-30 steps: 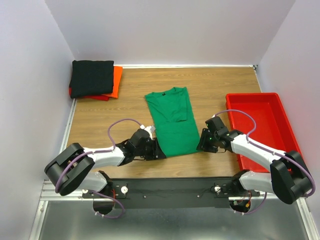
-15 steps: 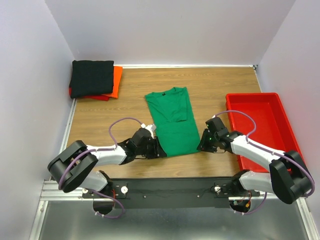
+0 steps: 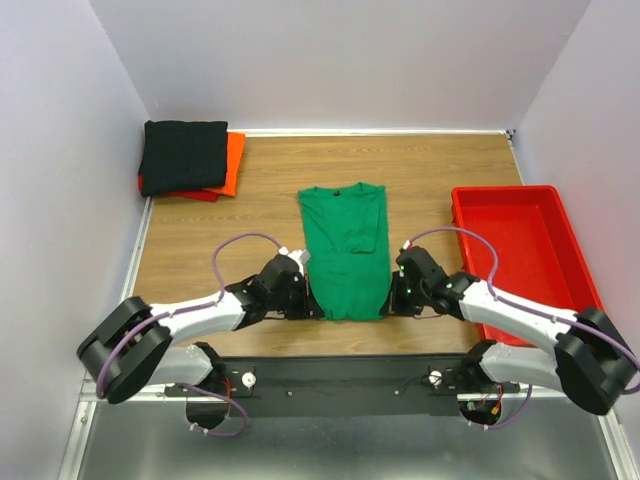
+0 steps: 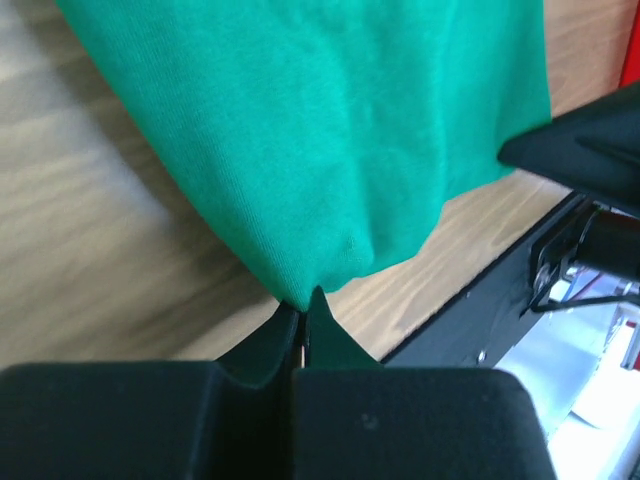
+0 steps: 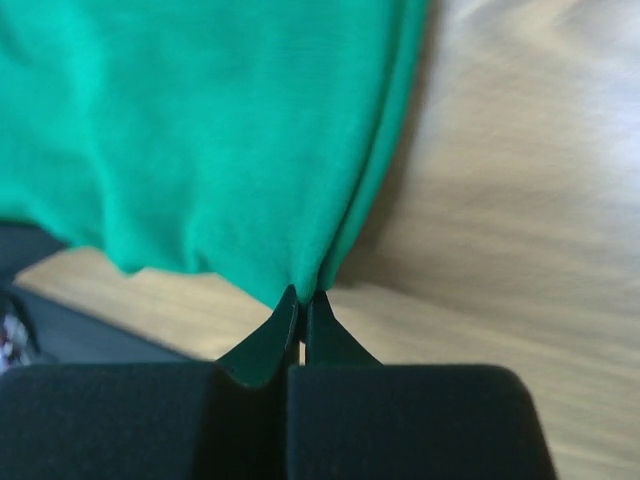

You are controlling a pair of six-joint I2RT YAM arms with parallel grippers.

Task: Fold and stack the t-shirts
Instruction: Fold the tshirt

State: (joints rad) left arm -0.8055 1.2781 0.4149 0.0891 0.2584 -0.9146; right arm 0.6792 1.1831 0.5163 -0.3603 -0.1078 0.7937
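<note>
The bright green t-shirt (image 3: 345,250) lies lengthwise in the middle of the table, its sides folded in. My left gripper (image 3: 314,308) is shut on its near left corner (image 4: 300,285). My right gripper (image 3: 388,303) is shut on its near right corner (image 5: 300,280). The hem between the two corners runs fairly straight. A folded black t-shirt (image 3: 183,156) rests on a folded orange-red t-shirt (image 3: 230,165) in the far left corner.
A red plastic tray (image 3: 560,235) stands at the right side of the table. White walls close in the left, back and right. The black rail holding the arm bases runs along the near edge (image 3: 340,375).
The right gripper moved inward and both grippers shut on the green t-shirt's near corners. The shirt has straightened and its near hem has drawn in narrower.
</note>
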